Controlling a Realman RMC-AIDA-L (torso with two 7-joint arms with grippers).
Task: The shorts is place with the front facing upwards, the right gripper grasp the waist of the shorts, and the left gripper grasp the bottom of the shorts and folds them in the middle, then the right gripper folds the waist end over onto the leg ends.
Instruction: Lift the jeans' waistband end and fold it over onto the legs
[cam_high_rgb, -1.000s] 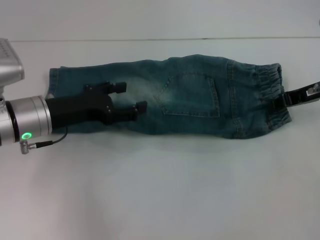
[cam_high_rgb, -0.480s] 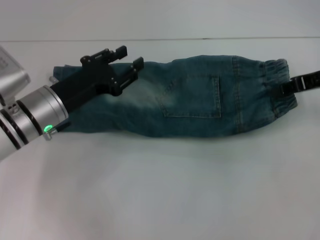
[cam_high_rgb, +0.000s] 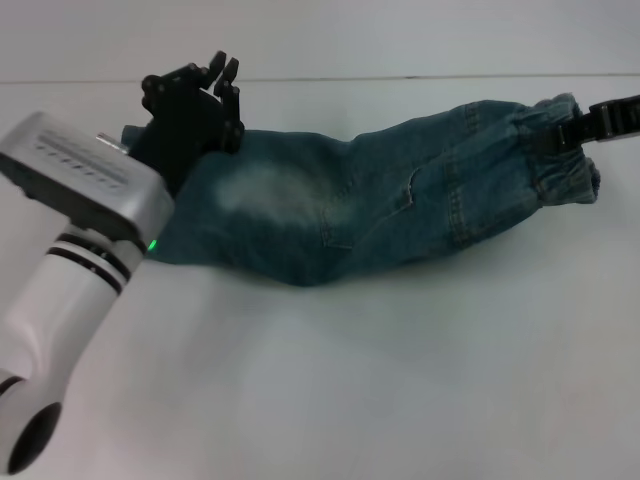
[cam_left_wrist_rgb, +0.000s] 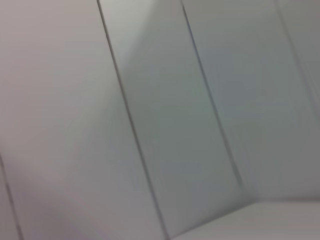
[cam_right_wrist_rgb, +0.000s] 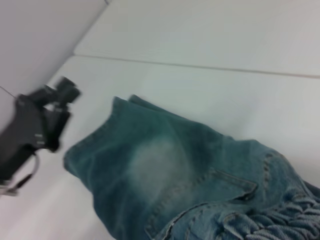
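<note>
Right tool half-hidden: it grips shorts (cam_high_rgb: 380, 205) waist; left tool (cam_high_rgb: 215, 85) empty, parted.

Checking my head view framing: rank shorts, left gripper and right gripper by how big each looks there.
1. shorts
2. left gripper, though it sits nearer the camera
3. right gripper, mostly cut off at the edge
</note>
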